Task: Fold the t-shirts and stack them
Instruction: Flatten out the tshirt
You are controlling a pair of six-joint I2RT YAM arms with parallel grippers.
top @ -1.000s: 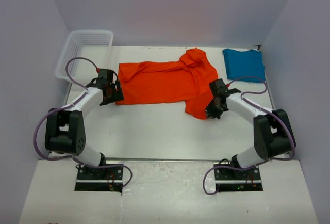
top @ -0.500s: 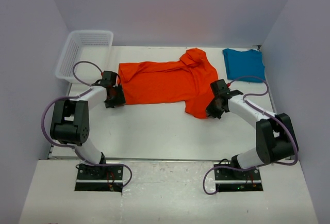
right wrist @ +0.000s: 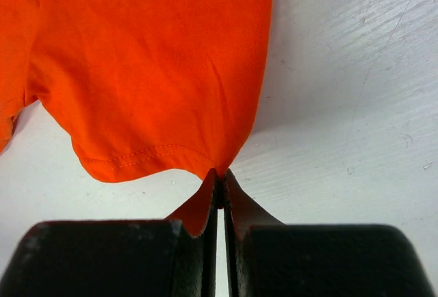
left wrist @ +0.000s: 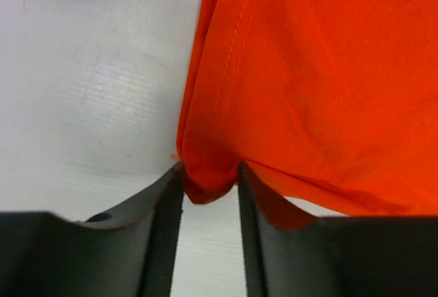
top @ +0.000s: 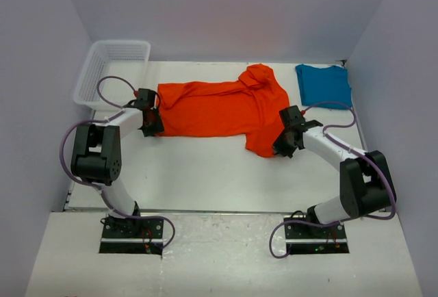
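Note:
The orange-red t-shirt [top: 212, 109] lies spread sideways across the middle of the table, with one part folded over at its far right. My left gripper [top: 153, 120] is at the shirt's left edge. In the left wrist view [left wrist: 211, 181] its jaws are closing on a bunched corner of the orange cloth [left wrist: 315, 85]. My right gripper [top: 282, 144] is at the shirt's near right corner. In the right wrist view [right wrist: 220, 177] it is shut on the hem corner of the shirt [right wrist: 150, 57]. The teal-blue t-shirt [top: 323, 85] lies folded at the back right, apart from both grippers.
A white mesh basket [top: 113, 71] stands at the back left corner, just behind the left arm. Walls close the table in on the left, back and right. Bare white table [top: 205, 170] lies in front of the orange shirt.
My left gripper has moved down and slightly right at the shirt's left edge, and its arm has swung closer to that edge. The right gripper has barely moved.

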